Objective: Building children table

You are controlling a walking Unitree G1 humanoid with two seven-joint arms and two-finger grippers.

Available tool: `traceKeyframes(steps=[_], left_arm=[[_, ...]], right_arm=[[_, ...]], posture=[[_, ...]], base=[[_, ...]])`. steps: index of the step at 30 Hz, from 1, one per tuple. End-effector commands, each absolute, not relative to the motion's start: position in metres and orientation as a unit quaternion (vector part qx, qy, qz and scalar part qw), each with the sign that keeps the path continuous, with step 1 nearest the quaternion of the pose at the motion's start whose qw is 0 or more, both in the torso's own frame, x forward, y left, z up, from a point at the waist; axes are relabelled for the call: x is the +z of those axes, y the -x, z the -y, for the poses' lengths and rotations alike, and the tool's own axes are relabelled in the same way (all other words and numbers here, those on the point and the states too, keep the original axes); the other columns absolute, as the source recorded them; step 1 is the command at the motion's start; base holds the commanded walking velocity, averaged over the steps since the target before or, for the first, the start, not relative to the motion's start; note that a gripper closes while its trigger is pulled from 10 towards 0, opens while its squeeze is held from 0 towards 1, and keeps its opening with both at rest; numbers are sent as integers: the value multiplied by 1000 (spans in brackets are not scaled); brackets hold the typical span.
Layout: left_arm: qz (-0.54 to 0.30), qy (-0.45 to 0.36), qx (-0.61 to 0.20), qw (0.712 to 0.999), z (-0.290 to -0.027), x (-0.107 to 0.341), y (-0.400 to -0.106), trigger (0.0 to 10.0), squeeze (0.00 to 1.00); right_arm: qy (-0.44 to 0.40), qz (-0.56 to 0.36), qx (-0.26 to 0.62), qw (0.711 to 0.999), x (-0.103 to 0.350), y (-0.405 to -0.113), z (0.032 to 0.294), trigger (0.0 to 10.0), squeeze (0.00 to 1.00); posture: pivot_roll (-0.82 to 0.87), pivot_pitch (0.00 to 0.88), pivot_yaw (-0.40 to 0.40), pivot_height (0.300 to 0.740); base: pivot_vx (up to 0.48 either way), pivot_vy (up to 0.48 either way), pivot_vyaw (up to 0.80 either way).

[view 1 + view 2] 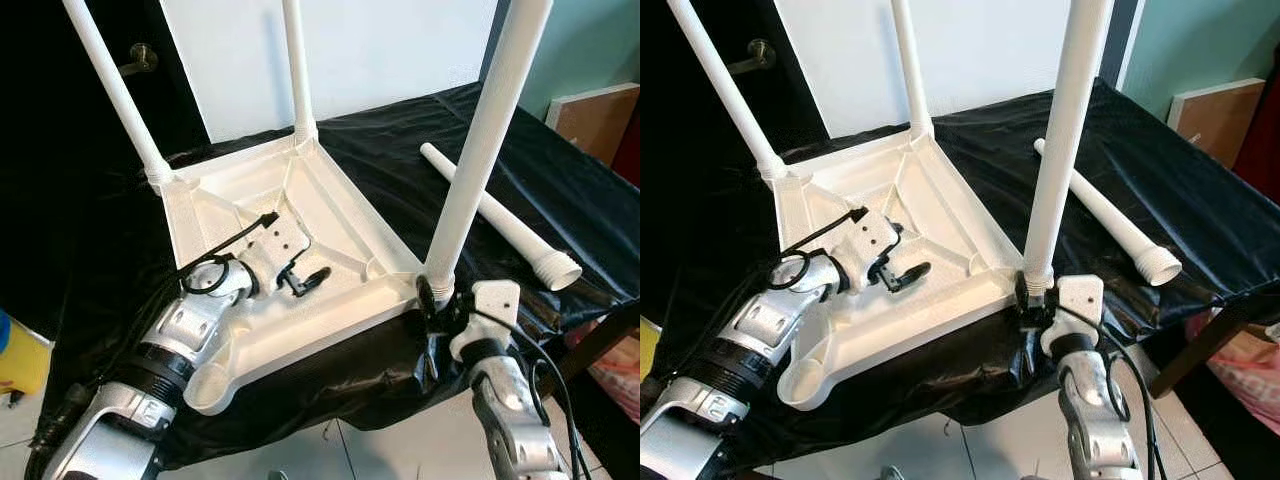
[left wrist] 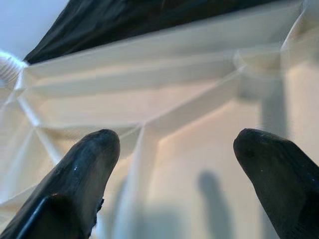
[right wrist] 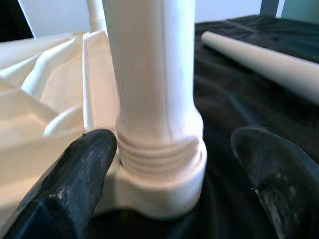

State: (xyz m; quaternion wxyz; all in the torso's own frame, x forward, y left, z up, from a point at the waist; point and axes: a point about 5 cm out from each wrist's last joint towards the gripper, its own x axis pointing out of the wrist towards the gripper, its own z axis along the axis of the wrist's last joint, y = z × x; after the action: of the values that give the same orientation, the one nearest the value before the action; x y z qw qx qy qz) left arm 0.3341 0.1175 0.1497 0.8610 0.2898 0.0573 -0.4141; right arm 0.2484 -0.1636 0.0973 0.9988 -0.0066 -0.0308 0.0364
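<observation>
A white plastic table top lies upside down on a black-covered table. Three white legs stand in its corner sockets: back left, far and near right. The near-left socket has no leg in it. A fourth leg lies loose on the cloth to the right. My left gripper moves open above the ribbed underside, its fingers holding nothing. My right gripper stands open astride the threaded base of the near-right leg; one finger is close to the collar, the other apart.
The table's front edge runs just below the top, with tiled floor beneath. A wooden board leans at the far right. A yellow object sits low on the left, a door handle at the back left.
</observation>
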Motion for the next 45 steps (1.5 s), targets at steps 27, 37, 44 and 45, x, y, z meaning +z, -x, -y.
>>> traceKeyframes(steps=[27, 37, 44, 45], left_arm=[[-121, -420, -453, 777, -146, 110, -307, 10000, 0], [-135, -368, -530, 752, -133, 107, -280, 10000, 0], [-153, -353, -553, 739, -131, 98, -266, 10000, 0], [-153, -353, -553, 739, -131, 98, -266, 10000, 0]], right_arm=[[25, 7, 70, 997, 89, -235, 173, 10000, 0], [45, 5, 81, 996, 93, -246, 180, 10000, 0], [54, -8, 106, 993, 91, -254, 180, 10000, 0], [54, -8, 106, 993, 91, -254, 180, 10000, 0]], posture=[[-157, 0, 125, 740], [-146, 0, 108, 740], [-135, 0, 100, 740], [-135, 0, 100, 740]], base=[[0, 0, 0], [0, 0, 0], [0, 0, 0], [0, 0, 0]])
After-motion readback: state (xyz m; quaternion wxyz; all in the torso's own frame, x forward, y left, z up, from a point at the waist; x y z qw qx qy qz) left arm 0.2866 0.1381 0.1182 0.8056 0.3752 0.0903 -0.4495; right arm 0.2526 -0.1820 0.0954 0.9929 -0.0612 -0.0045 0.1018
